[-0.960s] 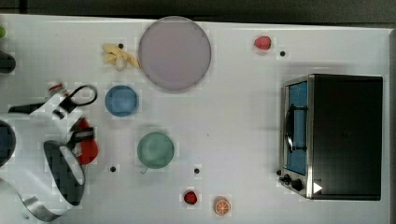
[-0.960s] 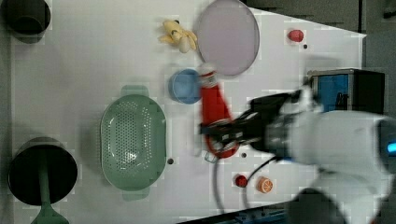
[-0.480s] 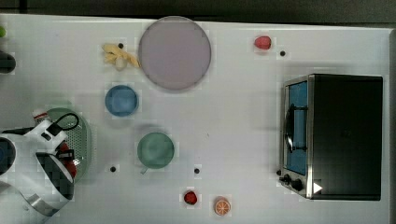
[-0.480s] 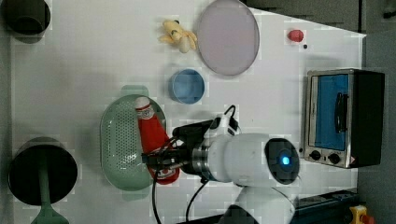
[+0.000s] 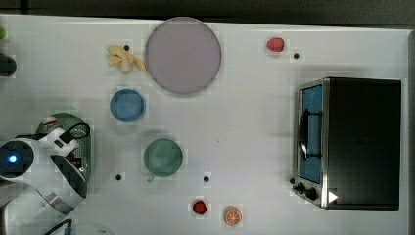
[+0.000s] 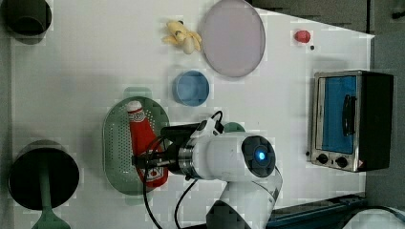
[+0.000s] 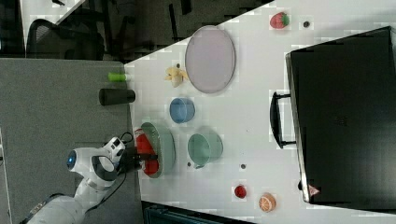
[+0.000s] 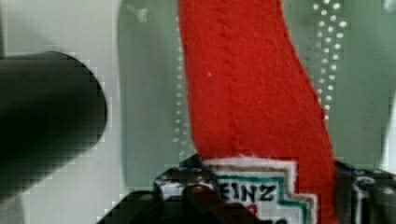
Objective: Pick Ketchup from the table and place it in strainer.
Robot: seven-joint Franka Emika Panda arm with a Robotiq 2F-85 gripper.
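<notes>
Letting go of the ketchup (image 6: 143, 143), the hand (image 6: 152, 162) sets it in the strainer (image 6: 114, 143).

a toaster oven (image 5: 359, 142), grey plate (image 5: 182, 55), blue bowl (image 5: 127, 105) and green cup (image 5: 163, 157) sit apart.

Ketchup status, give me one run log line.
phase: placing | gripper: opening on ketchup | ketchup: in strainer | release: under way

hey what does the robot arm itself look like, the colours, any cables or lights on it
The arm is glossy white with rounded, bulging joint shells and dark grey or black sections between them. A round cap on one joint carries a glowing blue light. Thin black cables loop loosely around the wrist. The black gripper sits at the end of a silver-grey wrist ring.
</notes>
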